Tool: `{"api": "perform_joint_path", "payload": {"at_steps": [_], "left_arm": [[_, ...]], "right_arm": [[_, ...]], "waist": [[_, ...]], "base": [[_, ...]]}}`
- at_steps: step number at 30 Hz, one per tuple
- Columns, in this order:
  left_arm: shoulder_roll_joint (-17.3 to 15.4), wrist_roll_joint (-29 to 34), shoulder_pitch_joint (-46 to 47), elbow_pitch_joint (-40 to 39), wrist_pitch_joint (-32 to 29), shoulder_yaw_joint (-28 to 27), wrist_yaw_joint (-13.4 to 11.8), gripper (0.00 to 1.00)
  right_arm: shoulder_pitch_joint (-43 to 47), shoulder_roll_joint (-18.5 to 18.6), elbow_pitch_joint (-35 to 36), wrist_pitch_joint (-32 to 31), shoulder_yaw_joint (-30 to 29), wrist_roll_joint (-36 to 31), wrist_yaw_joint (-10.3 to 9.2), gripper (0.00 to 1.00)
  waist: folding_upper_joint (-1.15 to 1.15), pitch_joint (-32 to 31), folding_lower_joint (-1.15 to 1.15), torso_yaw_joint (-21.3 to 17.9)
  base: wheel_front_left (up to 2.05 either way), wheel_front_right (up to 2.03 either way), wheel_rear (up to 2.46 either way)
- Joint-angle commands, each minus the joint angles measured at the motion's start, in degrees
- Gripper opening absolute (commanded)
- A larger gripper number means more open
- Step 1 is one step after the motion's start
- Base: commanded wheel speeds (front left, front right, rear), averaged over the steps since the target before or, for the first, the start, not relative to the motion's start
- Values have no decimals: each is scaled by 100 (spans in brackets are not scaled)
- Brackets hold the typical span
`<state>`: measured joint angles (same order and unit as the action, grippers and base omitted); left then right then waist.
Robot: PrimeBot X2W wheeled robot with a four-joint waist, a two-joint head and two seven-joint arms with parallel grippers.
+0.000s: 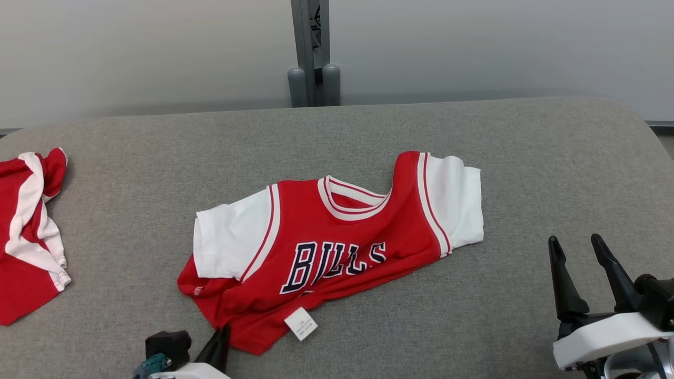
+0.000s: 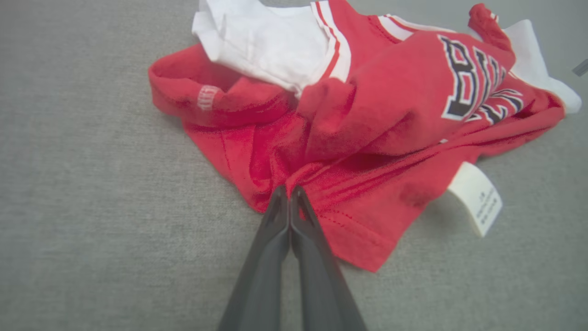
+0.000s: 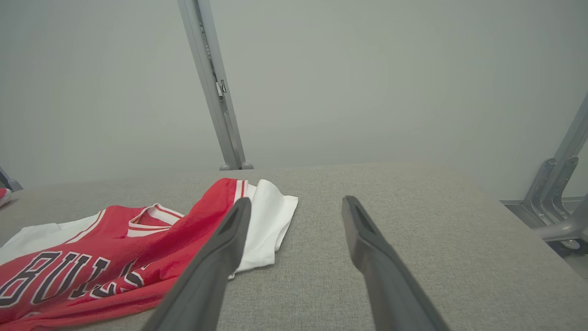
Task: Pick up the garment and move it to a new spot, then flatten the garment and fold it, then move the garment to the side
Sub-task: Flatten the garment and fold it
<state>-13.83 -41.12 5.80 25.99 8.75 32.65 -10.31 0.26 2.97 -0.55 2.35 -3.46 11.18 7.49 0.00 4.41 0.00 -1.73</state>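
A jersey (image 1: 337, 237) is lying mid-worktop (image 1: 474, 326) (grey cloth, pale wall (image 1: 158, 52) behind); the left tool (image 2: 289, 189) is pinching its near hem, the right tool (image 1: 574, 239) is gaping wide.

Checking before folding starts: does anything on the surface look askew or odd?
The jersey lies skewed and rumpled, its hem bunched and care tag flipped out. A second red-and-white garment sits crumpled at far left.

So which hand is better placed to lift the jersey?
Left. The left hand is shut on the jersey at its near red hem; the right hand stands open, apart from it, holding nothing.
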Motion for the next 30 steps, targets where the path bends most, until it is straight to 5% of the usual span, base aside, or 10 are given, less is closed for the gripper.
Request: {"api": "perform_joint_path", "payload": {"at_steps": [1, 16, 18, 30], "left_arm": [[-140, -24, -72, -25, -10, -76, -83, 0], [-1033, -34, -155, -659, -207, -524, -459, 2], [-1037, -37, -171, -726, -204, -543, -518, 100], [-1197, 339, -181, -1551, 403, -861, -1118, 100]], "right_arm": [[-62, 10, 27, 5, -25, 40, 1, 100], [-15, 5, -31, -28, -62, 71, 1, 100], [-15, 5, -50, -26, -54, 72, 1, 100], [22, 4, -63, 67, -51, 43, 1, 100]], "waist": [[0, -6, 0, 38], [0, -114, 0, 148], [0, -132, 0, 120], [0, -374, 0, 24]], "base": [[0, 0, 0], [0, 0, 0], [0, 0, 0], [0, 0, 0]]}}
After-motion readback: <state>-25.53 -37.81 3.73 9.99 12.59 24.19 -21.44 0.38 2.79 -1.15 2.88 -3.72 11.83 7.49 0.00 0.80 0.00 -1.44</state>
